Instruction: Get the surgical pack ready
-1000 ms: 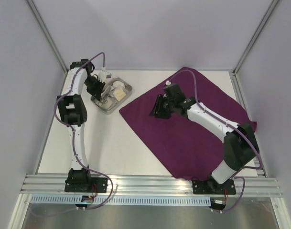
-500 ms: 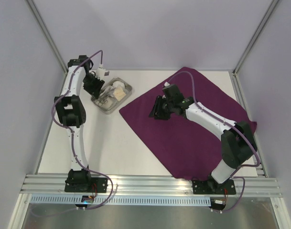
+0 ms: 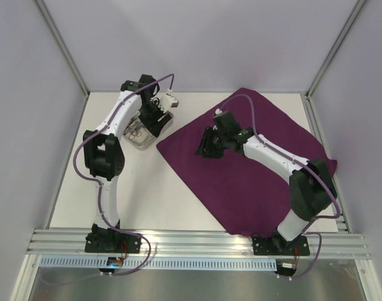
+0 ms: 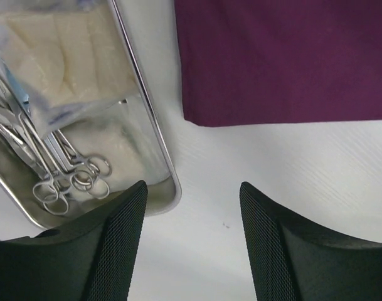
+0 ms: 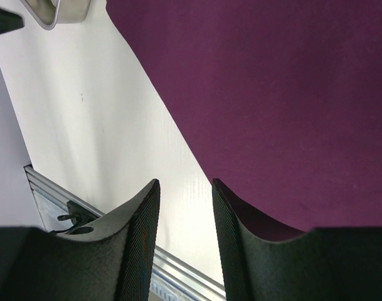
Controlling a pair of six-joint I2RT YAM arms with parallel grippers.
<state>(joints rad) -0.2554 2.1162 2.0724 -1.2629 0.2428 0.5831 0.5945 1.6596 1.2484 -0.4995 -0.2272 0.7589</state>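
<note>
1. Left wrist view: the left gripper hangs wide open and empty, just beside the steel tray (gauze pads and clamps lie inside).
2. The right gripper, partly open and empty, is over the purple cloth beside the tray.
3. Next, probably: grasp the tray rim and carry the tray onto the cloth.

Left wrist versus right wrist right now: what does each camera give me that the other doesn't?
Only the left wrist: the inside of the steel tray, with the gauze pads and clamps lying in it, beyond the open left claw.
Only the right wrist: the aluminium rail at the table's near edge, beyond the open right claw.
Both: the purple cloth lying flat on the white table, and the tray, though the right wrist catches only one corner of it, contents hidden.
</note>
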